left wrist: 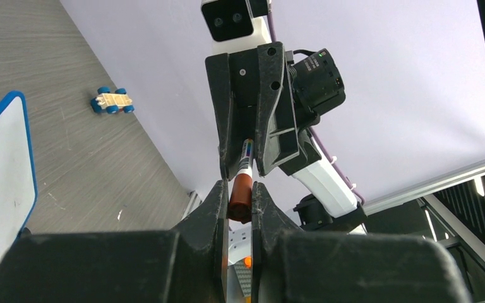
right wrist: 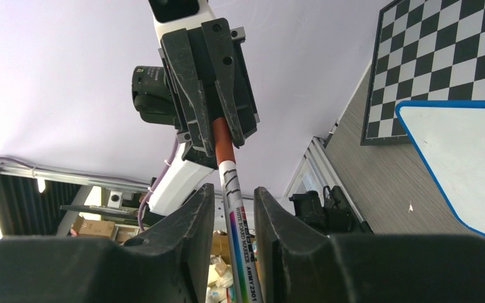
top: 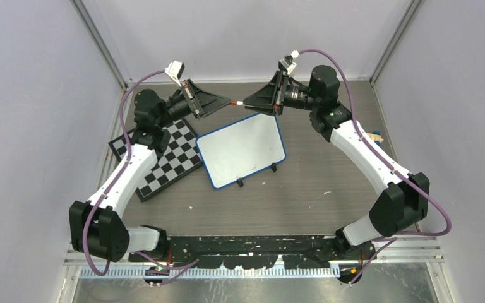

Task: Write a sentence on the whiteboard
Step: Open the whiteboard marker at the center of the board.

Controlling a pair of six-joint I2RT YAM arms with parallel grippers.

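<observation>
The whiteboard [top: 243, 149], white with a blue frame and black clip feet, lies blank at the table's middle; no sentence shows on it. It also shows in the left wrist view [left wrist: 0, 170] and the right wrist view [right wrist: 461, 158]. Both grippers face each other tip to tip above its far edge, with a whiteboard marker [top: 237, 102] held level between them. My left gripper [left wrist: 240, 189] is shut on the brownish-red cap [left wrist: 240, 196]. My right gripper [right wrist: 227, 192] is closing on the marker's white barrel [right wrist: 237, 221].
A black-and-white chessboard [top: 164, 161] lies left of the whiteboard, touching its left edge. A small toy car [left wrist: 112, 101] with blue wheels sits on the table at the right, near the wall. Grey walls close the table on three sides.
</observation>
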